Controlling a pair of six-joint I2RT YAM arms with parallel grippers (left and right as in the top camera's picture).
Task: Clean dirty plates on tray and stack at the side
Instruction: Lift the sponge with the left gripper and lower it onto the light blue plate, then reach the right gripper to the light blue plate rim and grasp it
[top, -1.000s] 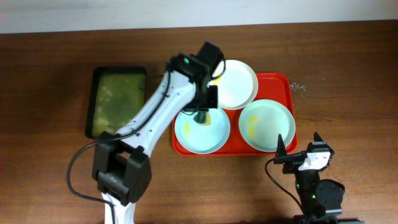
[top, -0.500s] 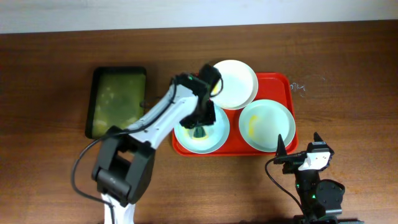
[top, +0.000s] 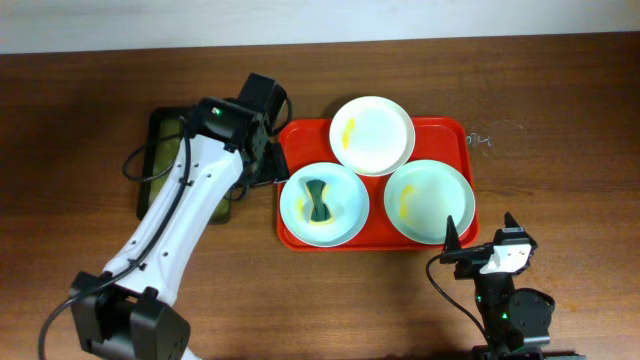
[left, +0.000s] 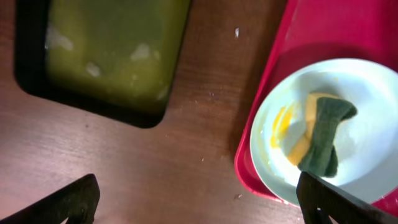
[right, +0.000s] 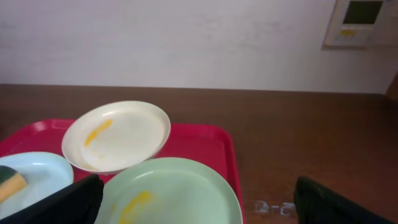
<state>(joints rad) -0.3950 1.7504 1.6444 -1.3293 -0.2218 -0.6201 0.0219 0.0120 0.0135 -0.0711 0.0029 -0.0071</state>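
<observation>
table (top: 560, 90): matt wood | tray (top: 455, 132): glossy plastic | plates (top: 430, 200): smooth

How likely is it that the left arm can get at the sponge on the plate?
Probably yes: the sponge lies uncovered on the pale blue plate; the left gripper hovers beside it, jaws open, nothing between.

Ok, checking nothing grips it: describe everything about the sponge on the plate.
The yellow and dark green foam sponge lies loose in the pale blue round plate at the red plastic tray's left end, green face up, pinched like a bow tie. Only the plate touches it; a yellow smear lies beside it.
</observation>
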